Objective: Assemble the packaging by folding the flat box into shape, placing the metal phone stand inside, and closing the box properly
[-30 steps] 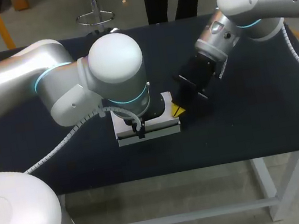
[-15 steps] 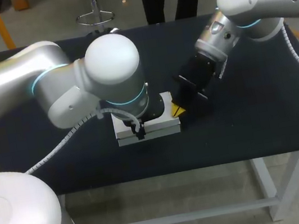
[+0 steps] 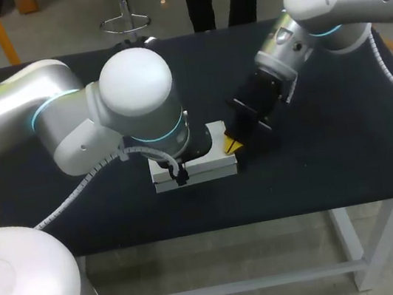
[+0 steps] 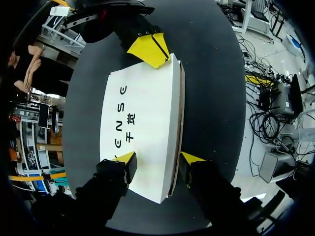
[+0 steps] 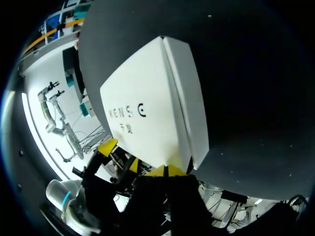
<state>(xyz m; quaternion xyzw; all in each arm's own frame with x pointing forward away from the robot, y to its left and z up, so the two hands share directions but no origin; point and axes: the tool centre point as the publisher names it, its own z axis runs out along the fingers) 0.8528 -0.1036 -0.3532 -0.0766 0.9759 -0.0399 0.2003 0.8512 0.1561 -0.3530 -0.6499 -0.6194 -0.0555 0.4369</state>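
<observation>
Lying flat on the black table (image 3: 332,156), the white box (image 3: 211,167) is hiding mostly under the left arm (image 3: 64,116) in the head view. The left wrist view is showing more. There the left gripper (image 4: 158,160) is hanging spread over the box's near end, one yellow tip above the printed top and the other just outside the long side, where a brown seam is gaping slightly. The right gripper (image 5: 165,170), tips pressed together, is touching the opposite end. The box is sitting closed, its inside hidden.
</observation>
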